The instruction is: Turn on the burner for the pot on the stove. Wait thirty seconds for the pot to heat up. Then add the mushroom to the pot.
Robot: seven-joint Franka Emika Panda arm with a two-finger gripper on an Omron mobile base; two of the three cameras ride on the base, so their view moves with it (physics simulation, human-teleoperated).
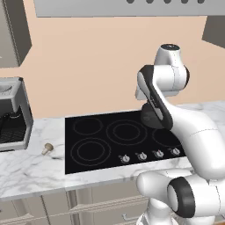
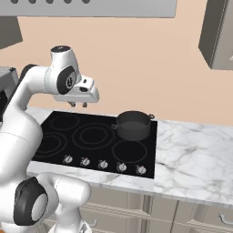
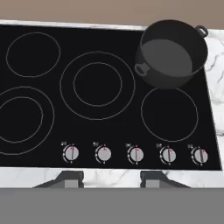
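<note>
While the two-finger gripper (image 2: pixel 78 105) hung with its dark tips spread apart above the flat black glass stove (image 3: pixel 109 122), five small silver knobs (image 3: pixel 136 154) lay nearest, and the squat dark grey pot (image 3: pixel 171 52) sat empty on the far right burner.

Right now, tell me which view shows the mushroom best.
The left base view: the mushroom lies in the open on the marble counter, left of the stove. The right base view and hand view cover the stove and pot instead.
</note>
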